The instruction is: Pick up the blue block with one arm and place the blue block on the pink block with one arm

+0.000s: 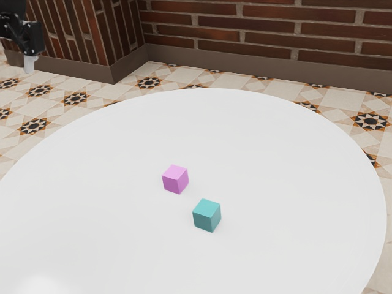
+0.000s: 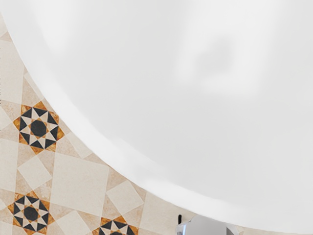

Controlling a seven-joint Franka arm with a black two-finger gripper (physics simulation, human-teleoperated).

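Observation:
A teal-blue block [image 1: 207, 215] rests on the round white table [image 1: 282, 159], a little toward the front and the exterior view's right of a pink block [image 1: 175, 179]. The two cubes stand close together without touching. My gripper [image 1: 28, 62] hangs high at the exterior view's upper left, beyond the table's rim and far from both blocks, with nothing in it. The wrist view looks down on the table's curved rim [image 2: 122, 147] and the floor beneath it.
Patterned beige floor tiles [image 1: 73, 98] surround the table, and a brick wall [image 1: 257, 30] runs behind it. A grey metal part [image 2: 205, 227] shows at the wrist view's lower edge.

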